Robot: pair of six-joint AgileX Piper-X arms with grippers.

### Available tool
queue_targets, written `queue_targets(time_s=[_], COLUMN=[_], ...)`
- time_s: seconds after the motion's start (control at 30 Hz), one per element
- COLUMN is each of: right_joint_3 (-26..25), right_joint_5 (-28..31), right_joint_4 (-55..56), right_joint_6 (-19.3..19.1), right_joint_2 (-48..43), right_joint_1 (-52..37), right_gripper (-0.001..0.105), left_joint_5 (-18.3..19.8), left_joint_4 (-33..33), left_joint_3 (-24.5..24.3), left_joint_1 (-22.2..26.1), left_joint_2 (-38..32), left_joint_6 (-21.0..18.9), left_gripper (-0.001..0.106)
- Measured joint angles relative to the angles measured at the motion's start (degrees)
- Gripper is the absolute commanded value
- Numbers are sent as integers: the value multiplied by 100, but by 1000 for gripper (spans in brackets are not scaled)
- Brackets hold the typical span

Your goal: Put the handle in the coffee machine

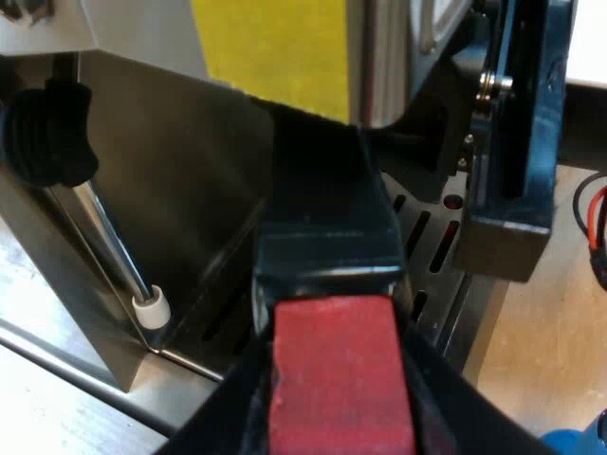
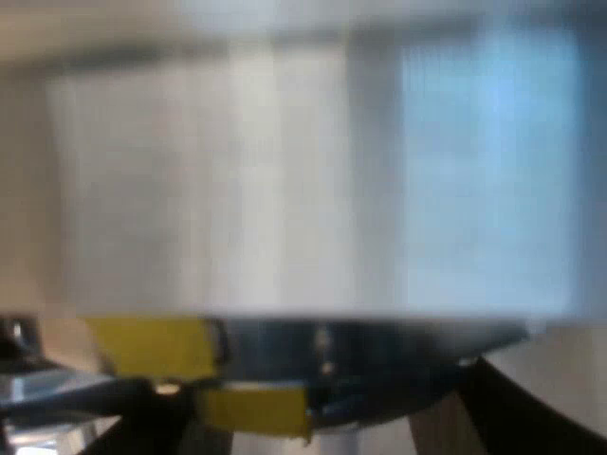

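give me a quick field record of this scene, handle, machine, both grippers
handle: dark, red end nearest the camera, shaft pointing in at the machine's front
left gripper: shut on handle at the red end
machine: metal front, yellow label above
wand: black knob, white tip, hanging beside the tray
tray: slotted, below the handle
right gripper: close against the machine's metal face, by a yellow label
seating: cannot tell whether the handle's far end is locked in

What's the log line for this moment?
left gripper: shut on handle at red end | handle: reaching under espresso machine front, over drip tray | locked: cannot tell | right gripper: near espresso machine
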Motion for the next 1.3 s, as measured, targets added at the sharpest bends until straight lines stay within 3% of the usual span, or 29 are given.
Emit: queue_targets(time_s=[0.1, 0.63, 0.73, 0.8, 0.9, 0.97, 1.3], right_joint_3=[-38, -37, -37, -37, -37, -37, -37], right_joint_5=[21, 21, 21, 21, 4, 7, 7], right_joint_4=[1, -29, -52, -83, -164, -221, -232], right_joint_6=[-267, -322, -322, -322, -322, -335, -357], right_joint_2=[27, 26, 26, 26, 71, 76, 76], right_joint_1=[0, 0, 0, 0, 0, 0, 0], right_gripper=[44, 44, 44, 44, 44, 44, 44], left_joint_5=[0, 0, 0, 0, 161, 167, 188], left_joint_4=[0, 0, 0, 0, 52, 57, 290], left_joint_3=[0, 0, 0, 0, 0, -19, -61], left_joint_1=[0, 0, 0, 0, 56, 75, 82], left_joint_2=[0, 13, 13, 13, 13, 13, -2], left_joint_6=[0, 0, 0, 0, 19, 4, -7], left_gripper=[0, 1, 17, 46, 79, 84, 83])
